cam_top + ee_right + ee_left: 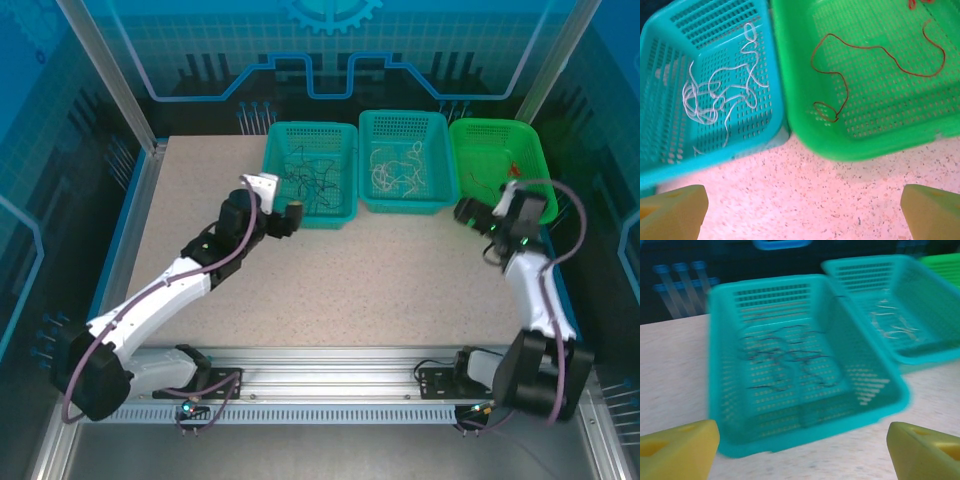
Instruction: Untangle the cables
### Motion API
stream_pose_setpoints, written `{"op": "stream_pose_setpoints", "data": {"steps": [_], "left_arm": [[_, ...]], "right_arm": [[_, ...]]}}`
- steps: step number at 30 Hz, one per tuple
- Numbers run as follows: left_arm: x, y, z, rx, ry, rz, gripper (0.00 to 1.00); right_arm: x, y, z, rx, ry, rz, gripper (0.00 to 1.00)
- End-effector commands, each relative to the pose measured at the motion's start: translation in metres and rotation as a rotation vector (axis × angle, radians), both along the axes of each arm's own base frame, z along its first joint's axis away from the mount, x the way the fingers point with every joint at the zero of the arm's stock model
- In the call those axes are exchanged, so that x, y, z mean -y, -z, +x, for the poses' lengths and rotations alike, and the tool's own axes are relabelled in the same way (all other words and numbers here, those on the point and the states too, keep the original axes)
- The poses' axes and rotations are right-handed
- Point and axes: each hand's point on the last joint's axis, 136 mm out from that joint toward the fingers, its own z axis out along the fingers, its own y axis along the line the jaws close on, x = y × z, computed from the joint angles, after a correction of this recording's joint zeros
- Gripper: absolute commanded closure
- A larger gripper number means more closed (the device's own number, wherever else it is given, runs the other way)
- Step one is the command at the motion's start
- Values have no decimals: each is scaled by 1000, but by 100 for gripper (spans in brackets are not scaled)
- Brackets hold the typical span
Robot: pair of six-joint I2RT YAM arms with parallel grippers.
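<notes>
Three cable colours sit apart along the far edge of the table (350, 280), top view: dark cables (312, 183) in the left teal basket (312, 126), whitish cables (400, 165) in the middle teal basket (405, 207), red cables (512, 166) in the green basket (500, 125). Left wrist view: left gripper (802, 452) spread wide, empty, facing the dark cables. Right wrist view: right gripper (802, 212) likewise released. Sorting seems done; next, the arms likely just back away.

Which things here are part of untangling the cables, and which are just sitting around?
Part of the job: dark cables; whitish cables; red cable.

Just around: left teal basket, middle teal basket and green basket, each holding one colour of cable; table.
</notes>
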Motion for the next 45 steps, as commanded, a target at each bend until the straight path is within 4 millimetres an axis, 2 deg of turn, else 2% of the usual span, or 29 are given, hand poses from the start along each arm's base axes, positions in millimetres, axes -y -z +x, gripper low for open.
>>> {"op": "stream_pose_setpoints", "data": {"steps": [1, 4, 7, 12, 14, 15, 16, 18, 19, 21, 23, 25, 32, 35, 36, 38, 39, 40, 41, 43, 45], "left_arm": [[-54, 16, -5, -18, -163, 106, 11], [-80, 33, -7, -36, -215, 139, 11], [-91, 48, -6, -37, -217, 133, 10], [-97, 72, 0, -39, -192, 122, 8], [-100, 83, 4, -52, -195, 109, 7], [-102, 88, 6, -53, -204, 95, 6], [-103, 90, 10, -43, -209, 78, 5], [-101, 95, 14, -7, -181, 48, 2], [-99, 97, 16, 14, -167, 29, 1], [-99, 104, 20, 36, -151, -10, 1], [-100, 120, 23, -32, -121, -45, 1], [-101, 135, 19, -7, -122, -50, 1], [-88, 132, 12, 10, -33, -43, 1], [-79, 137, 17, -19, -2, 3, 1], [-83, 138, 17, -9, -17, 66, 1], [-113, 132, 19, 98, -169, 117, 1], [-122, 137, 22, 116, -187, 52, 1], [-132, 151, 25, 122, -211, 9, 1], [-136, 143, 31, 169, -218, -7, 1], [-125, 155, 28, 54, -138, -26, 1], [-125, 149, 28, 115, -131, -35, 1]], "right_arm": [[-23, -11, -3, 213, -104, -283, 0], [-36, 10, -10, 203, -127, -254, 0], [-45, 27, -1, 193, -147, -285, 0], [-64, 56, 34, 178, -186, -291, 0], [-74, 58, 55, 161, -223, -401, 0], [-75, 69, 60, 142, -230, -401, 0], [-75, 69, 63, 156, -232, -394, 0], [-77, 77, 48, 204, -274, -346, 0], [-76, 73, 46, 295, -257, -353, 0], [-74, 77, 50, 211, -259, -338, 0], [-82, 78, 49, 216, -288, -359, 0], [-82, 77, 50, 219, -297, -345, 0], [-82, 77, 50, 223, -305, -336, 0], [-82, 77, 50, 223, -305, -335, 0], [-81, 77, 50, 223, -304, -336, 0], [-82, 77, 50, 223, -306, -336, 0], [-82, 77, 50, 222, -304, -336, 0], [-82, 77, 50, 223, -305, -335, 0], [-82, 77, 50, 222, -305, -336, 0], [-82, 77, 50, 224, -306, -335, 0], [-82, 77, 51, 223, -305, -335, 0]]}}
